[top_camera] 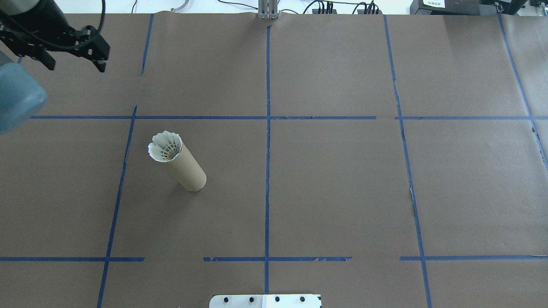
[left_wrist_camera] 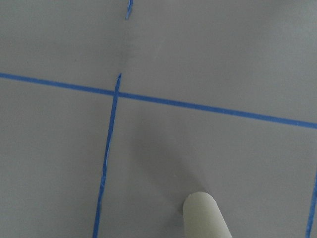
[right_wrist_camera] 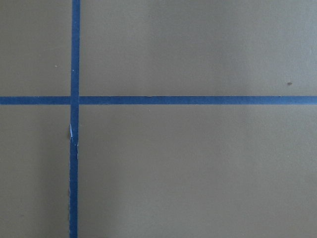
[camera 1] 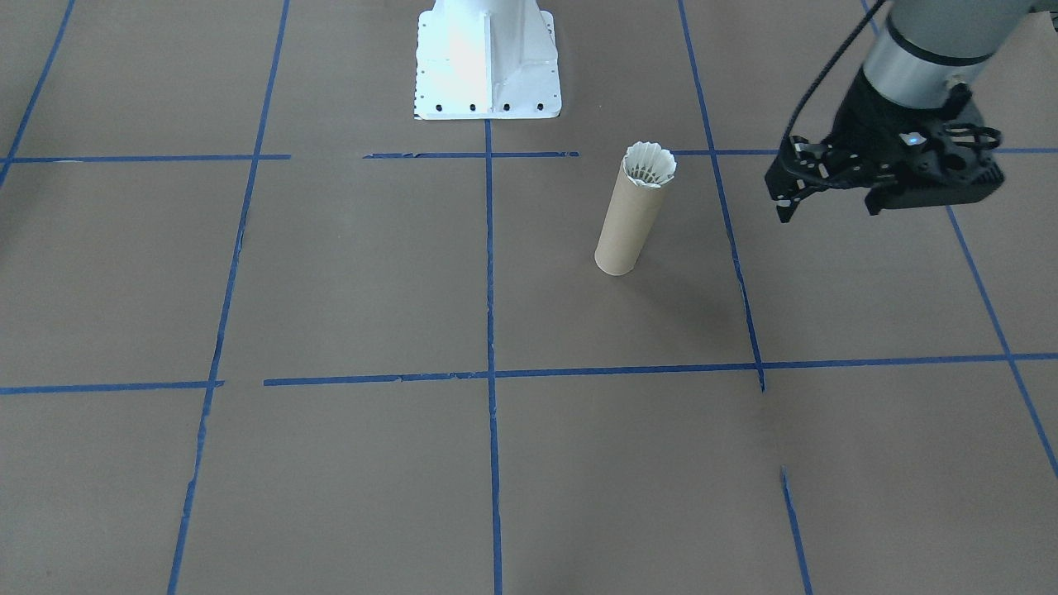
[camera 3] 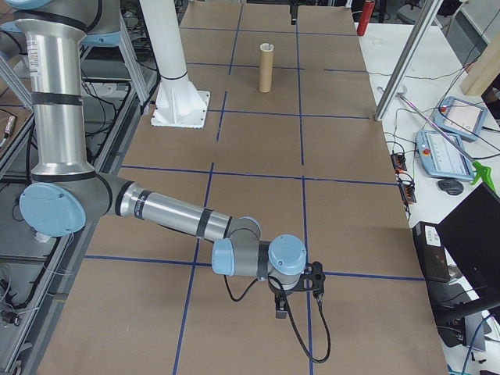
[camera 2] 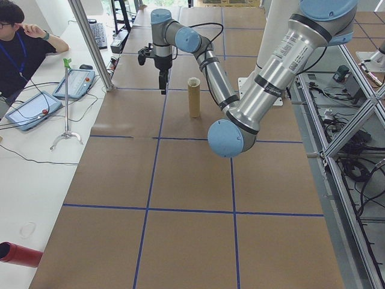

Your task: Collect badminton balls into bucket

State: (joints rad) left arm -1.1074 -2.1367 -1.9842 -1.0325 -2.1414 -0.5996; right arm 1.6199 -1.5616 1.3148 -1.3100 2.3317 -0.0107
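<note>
The bucket [camera 1: 626,227], a tan cardboard tube, stands upright on the brown paper, also seen from above [top_camera: 187,170]. A badminton ball [camera 1: 650,165] sits in its mouth, its white feather skirt [top_camera: 164,146] poking out over the rim; its tip is hidden inside. My left gripper [top_camera: 77,66] hovers open and empty above the table, well away from the bucket toward the far left corner [camera 1: 826,211]. A pale cylinder end [left_wrist_camera: 204,213] at the bottom of the left wrist view may be the bucket. My right gripper [camera 3: 293,301] shows only in the exterior right view; I cannot tell its state.
The white pedestal base [camera 1: 488,70] stands at the robot's side of the table. Blue tape lines [top_camera: 267,128] divide the paper into squares. A person [camera 2: 24,45] sits at a side table with tablets [camera 2: 33,108] and a metal post [camera 2: 90,42].
</note>
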